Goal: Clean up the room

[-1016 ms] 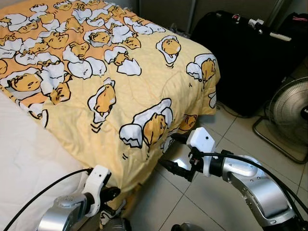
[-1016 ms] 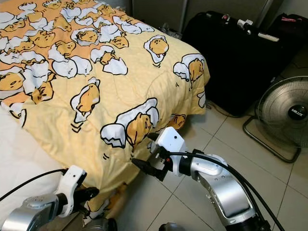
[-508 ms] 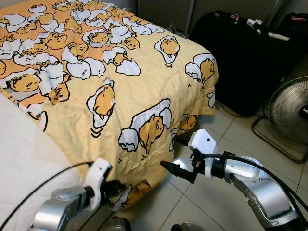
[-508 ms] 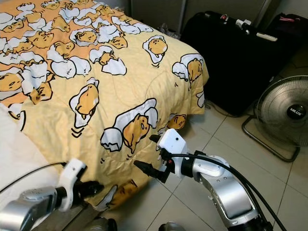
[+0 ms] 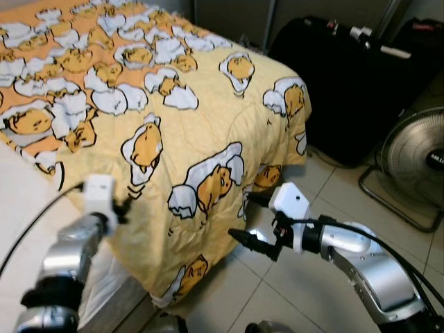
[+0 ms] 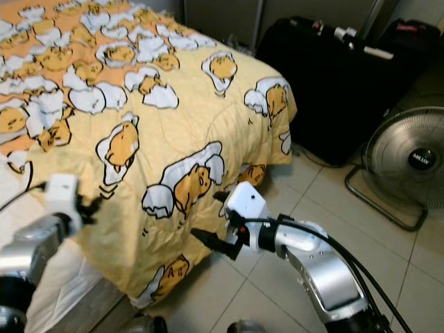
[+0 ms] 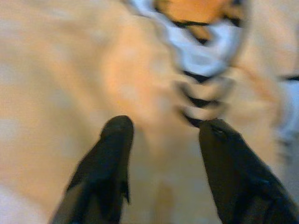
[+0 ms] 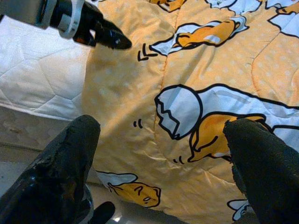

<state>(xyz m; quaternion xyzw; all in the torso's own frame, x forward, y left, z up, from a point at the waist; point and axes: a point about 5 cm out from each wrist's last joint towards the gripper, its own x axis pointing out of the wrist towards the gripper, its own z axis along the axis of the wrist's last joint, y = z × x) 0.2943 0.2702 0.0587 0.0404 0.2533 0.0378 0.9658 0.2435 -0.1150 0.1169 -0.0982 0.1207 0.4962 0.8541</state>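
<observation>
A yellow blanket (image 5: pixel 173 118) printed with egg characters covers the bed, and its corner hangs down toward the floor. My left gripper (image 5: pixel 123 206) is open at the blanket's side edge, where it meets the white mattress (image 5: pixel 28 201). In the left wrist view its fingers (image 7: pixel 112 158) stand apart with blurred blanket cloth just beyond them. My right gripper (image 5: pixel 248 218) is open beside the hanging corner of the blanket, high over the floor tiles. The right wrist view looks between its wide-spread fingers (image 8: pixel 60 163) at the blanket (image 8: pixel 196 93) and at the left gripper (image 8: pixel 110 39).
A large black suitcase (image 5: pixel 347 83) stands behind the foot of the bed. A floor fan (image 5: pixel 416 156) stands at the right on the pale tiled floor (image 5: pixel 312 277). A second dark bag (image 5: pixel 423 35) sits at the far right corner.
My left gripper has let go of the blanket's low corner and risen to the blanket's side edge on the mattress. The corner now hangs free. The right arm has barely moved.
</observation>
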